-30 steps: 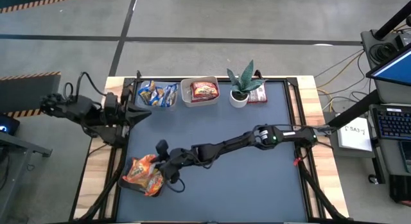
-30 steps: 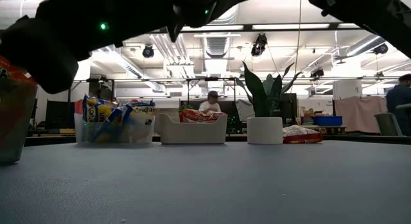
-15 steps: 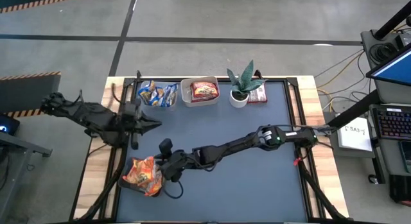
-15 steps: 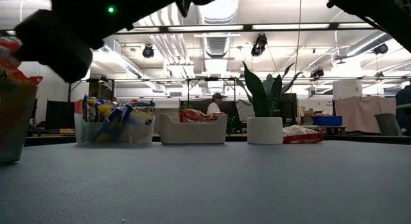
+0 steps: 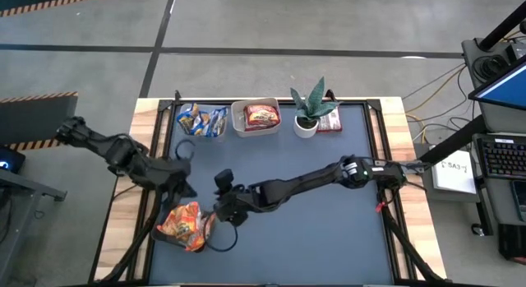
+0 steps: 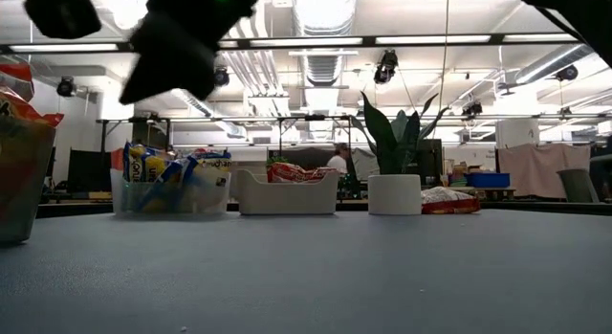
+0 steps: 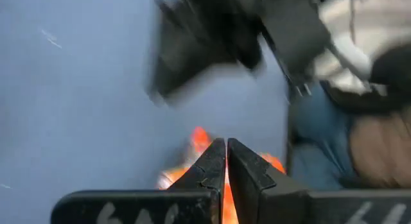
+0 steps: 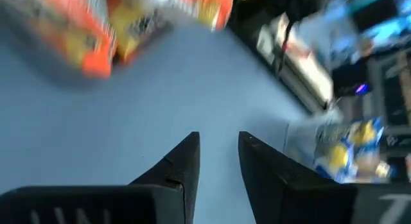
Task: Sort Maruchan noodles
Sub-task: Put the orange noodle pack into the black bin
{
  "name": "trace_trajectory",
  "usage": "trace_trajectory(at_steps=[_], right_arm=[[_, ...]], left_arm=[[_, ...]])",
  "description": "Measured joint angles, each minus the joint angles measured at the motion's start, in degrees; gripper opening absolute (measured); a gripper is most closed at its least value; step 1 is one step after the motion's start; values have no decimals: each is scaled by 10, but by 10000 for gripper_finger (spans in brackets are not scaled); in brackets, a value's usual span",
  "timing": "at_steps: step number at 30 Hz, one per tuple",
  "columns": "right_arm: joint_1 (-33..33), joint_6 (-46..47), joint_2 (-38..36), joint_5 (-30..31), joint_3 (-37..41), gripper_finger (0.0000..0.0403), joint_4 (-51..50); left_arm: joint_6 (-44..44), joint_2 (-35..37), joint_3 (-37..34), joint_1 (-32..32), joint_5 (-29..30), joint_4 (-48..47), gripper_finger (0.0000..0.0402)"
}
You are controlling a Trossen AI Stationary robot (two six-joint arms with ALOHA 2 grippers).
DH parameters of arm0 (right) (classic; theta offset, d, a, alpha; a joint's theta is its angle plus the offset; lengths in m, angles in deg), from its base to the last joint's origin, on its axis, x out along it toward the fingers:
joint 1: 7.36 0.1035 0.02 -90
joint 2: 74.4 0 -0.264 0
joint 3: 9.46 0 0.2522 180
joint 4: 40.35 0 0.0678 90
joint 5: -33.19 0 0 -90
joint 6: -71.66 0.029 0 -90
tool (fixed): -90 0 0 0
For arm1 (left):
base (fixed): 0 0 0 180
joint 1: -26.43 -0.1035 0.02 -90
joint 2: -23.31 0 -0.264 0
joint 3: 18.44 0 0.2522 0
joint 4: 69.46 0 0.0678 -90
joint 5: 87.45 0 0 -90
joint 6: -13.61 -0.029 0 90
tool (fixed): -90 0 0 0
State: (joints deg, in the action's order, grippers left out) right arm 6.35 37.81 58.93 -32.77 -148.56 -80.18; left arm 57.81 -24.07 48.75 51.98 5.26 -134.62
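Since the earlier frames your left gripper [image 5: 182, 187] is swinging down from beside the blue-packet tub toward the orange packets [image 5: 185, 225], while your right gripper [image 5: 223, 206] is drawing back from that pile toward the middle of the mat, so the two are now near each other above the near-left corner

Nearest you, the orange packets are lying heaped in a clear tub [image 6: 19, 181] at the mat's [image 5: 329, 238] front-left corner, just below and ahead of the left jaws; in the left wrist view the orange wrapper [image 7: 199, 144] is showing straight past fingers [image 7: 212, 169] that are pressed together with nothing between them. Judging by that, you are lining up over the pile rather than gripping yet, and you will need to part them before descending

Your right jaws are standing slightly apart and empty, fingers [image 8: 183, 160] over bare mat, with the orange heap [image 8: 96, 31] beyond their tips. Pulling clear is probably making room for the left arm

Farther off, along the back edge and well apart from both jaws, the blue packets [image 5: 200, 119] are filling one tub, the red packets [image 5: 261, 115] another, then a potted plant [image 5: 311, 108] and one more red packet [image 5: 330, 121] lying loose beside it, apparently unsorted
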Motion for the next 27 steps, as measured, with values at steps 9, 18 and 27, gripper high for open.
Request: trace_trajectory(at_steps=[9, 18, 27], right_arm=[[-15, 123, -45, 0, 52, 77, -165], [-12, 173, -106, 0, 200, 64, -56], [-12, 201, -201, 0, 343, 63, 82]], left_arm=[[49, -97, 0, 81, -56, -5, 0], [48, -218, 0, 115, -79, -3, 0], [68, -297, 18, 115, -202, -81, 0]])
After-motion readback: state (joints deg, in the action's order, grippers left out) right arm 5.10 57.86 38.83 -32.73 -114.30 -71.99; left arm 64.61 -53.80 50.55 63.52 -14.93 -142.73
